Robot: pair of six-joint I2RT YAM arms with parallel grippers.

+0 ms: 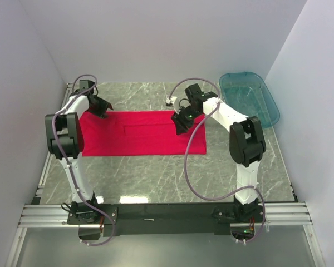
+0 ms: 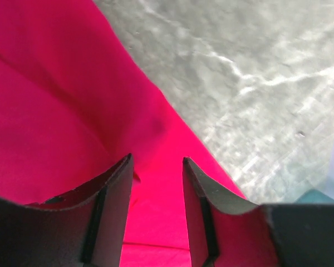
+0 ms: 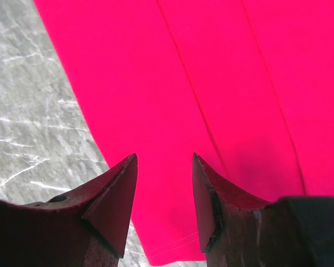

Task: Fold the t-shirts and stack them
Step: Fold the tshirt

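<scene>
One bright red t-shirt (image 1: 139,133) lies flat on the marble table (image 1: 156,178), folded into a long rectangle. My left gripper (image 1: 103,108) is at its far left corner. In the left wrist view the left gripper (image 2: 157,161) stands open just above the t-shirt (image 2: 55,111), near its diagonal edge, with cloth showing in the gap. My right gripper (image 1: 180,125) is over the shirt's right part. In the right wrist view the right gripper (image 3: 164,158) is open over the t-shirt (image 3: 183,83), close to a stitched hem, and grips nothing.
A teal translucent plastic basin (image 1: 249,97) stands at the far right of the table. Bare marble (image 2: 239,67) shows beside the shirt in the left wrist view, and bare marble (image 3: 33,111) in the right wrist view. White walls close in three sides.
</scene>
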